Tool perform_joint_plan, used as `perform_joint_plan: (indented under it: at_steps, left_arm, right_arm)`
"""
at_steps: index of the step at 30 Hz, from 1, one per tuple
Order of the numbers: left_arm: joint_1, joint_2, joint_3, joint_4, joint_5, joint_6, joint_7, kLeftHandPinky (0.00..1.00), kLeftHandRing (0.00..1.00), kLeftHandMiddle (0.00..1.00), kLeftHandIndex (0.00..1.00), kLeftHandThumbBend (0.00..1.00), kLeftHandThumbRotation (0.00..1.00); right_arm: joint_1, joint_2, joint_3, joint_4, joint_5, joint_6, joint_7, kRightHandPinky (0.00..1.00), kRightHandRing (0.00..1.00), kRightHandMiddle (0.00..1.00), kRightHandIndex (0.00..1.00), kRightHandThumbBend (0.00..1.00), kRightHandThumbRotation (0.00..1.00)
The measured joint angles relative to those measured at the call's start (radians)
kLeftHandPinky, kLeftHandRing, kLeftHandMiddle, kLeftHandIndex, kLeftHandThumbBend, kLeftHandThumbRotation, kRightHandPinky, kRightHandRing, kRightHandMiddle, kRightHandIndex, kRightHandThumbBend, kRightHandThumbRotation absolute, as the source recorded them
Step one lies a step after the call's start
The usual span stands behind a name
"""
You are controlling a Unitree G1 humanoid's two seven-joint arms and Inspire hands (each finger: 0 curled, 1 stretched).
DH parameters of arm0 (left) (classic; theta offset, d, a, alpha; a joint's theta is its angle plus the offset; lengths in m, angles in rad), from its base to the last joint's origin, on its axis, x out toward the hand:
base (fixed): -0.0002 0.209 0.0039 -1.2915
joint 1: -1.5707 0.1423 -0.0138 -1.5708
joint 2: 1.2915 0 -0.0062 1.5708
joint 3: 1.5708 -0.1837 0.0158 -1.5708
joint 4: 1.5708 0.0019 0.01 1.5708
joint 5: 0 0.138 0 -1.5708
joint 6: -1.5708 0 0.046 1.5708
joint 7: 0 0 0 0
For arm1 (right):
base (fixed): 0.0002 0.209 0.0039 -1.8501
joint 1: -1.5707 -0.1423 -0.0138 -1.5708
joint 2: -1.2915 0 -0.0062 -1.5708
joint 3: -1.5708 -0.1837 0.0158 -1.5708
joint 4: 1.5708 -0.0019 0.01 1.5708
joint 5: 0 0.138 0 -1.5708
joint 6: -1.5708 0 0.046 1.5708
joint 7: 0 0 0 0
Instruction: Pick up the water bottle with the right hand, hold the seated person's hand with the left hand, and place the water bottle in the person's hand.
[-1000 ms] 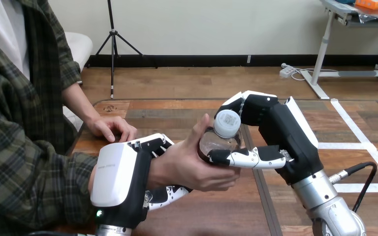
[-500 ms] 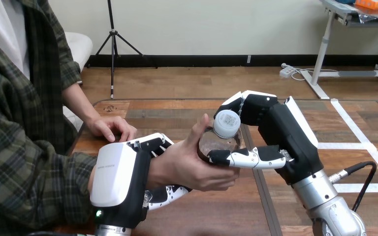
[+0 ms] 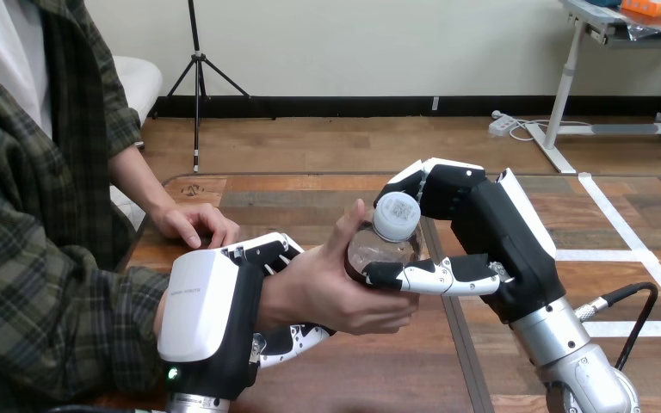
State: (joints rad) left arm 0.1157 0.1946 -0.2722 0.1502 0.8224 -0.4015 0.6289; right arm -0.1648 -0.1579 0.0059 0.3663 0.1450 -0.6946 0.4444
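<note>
Bottle meets palm, with the right robot hand clamped on.

The right hand point(image 3: 499, 232) comes in from the right with fingers over the top and thumb point(image 3: 430, 275) across the front, wrapped tight round the water bottle point(image 3: 380, 249), white cap tipped toward the camera. The bottle sits above the tabletop point(image 3: 379, 370) at mid-view, lying in the person's hand at mid-view point(image 3: 327, 288), whose thumb rises along the bottle's left side while the fingers reach beneath it, under the robot's thumb. The left hand point(image 3: 211, 314) is at the lower left, its fingers point(image 3: 267, 251) curled over the person's wrist and more wrapping in from below. Farther back, the person's hand at the view's left point(image 3: 194, 224) lies flat on the tabletop, well apart from the bottle.
</note>
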Motion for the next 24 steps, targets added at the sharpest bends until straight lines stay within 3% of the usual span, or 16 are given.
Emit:
perform_joint_plan:
  at_steps: [8,15,24]
  left_arm:
    - [0.0,0.0,0.001,0.0,0.0,0.0,0.0,0.24,0.3,0.37,0.41,0.8,0.0]
    - [0.0,0.0,0.001,-0.003,0.005,0.01,-0.007,0.25,0.32,0.38,0.42,0.79,0.0]
    - [0.0,0.001,-0.001,-0.042,0.036,0.078,-0.066,0.33,0.42,0.49,0.53,0.83,0.0]
  right_arm:
    - [0.0,0.0,0.0,0.0,0.0,0.004,-0.001,0.39,0.41,0.46,0.5,0.71,0.0]
    - [0.0,-0.002,-0.001,-0.003,-0.027,0.004,-0.021,0.47,0.47,0.53,0.57,0.75,0.0]
    - [0.0,-0.004,-0.002,-0.008,-0.056,0.011,-0.038,0.57,0.58,0.63,0.66,0.78,0.0]
